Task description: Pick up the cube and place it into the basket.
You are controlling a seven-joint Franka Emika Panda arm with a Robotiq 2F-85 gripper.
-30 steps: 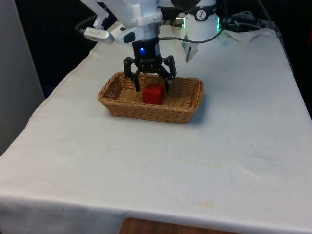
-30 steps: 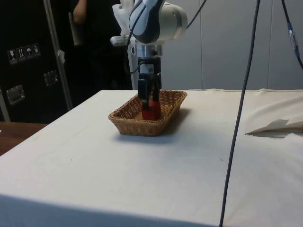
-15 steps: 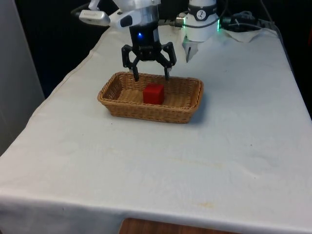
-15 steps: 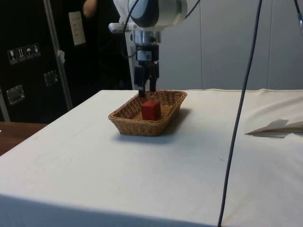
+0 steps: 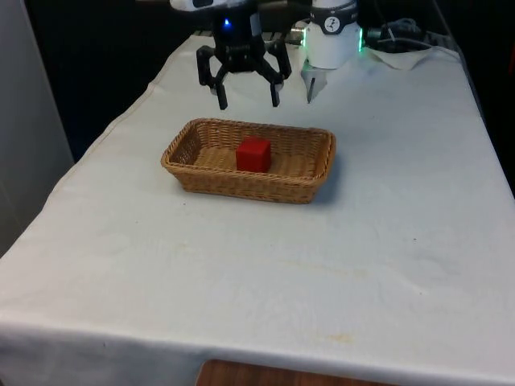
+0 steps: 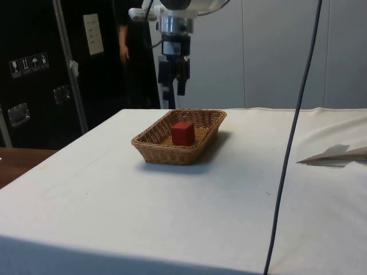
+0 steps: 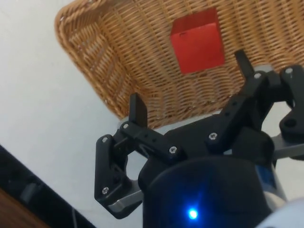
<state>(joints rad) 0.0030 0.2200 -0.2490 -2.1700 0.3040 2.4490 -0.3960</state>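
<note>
Cube (image 5: 253, 153): red, resting on the floor of the wicker basket (image 5: 310, 174), near the basket's centre and touching no wall. The basket sits on the bench (image 5: 322, 265) towards its far end, nearer the edge on the front view's left. The gripper (image 5: 245, 103) hangs above the basket's middle, clear of the cube. Its fingers (image 7: 137, 108) are spread apart and hold nothing. Judged from this layout, placement is complete; the raised, empty gripper poses no risk of disturbing the cube.
</note>
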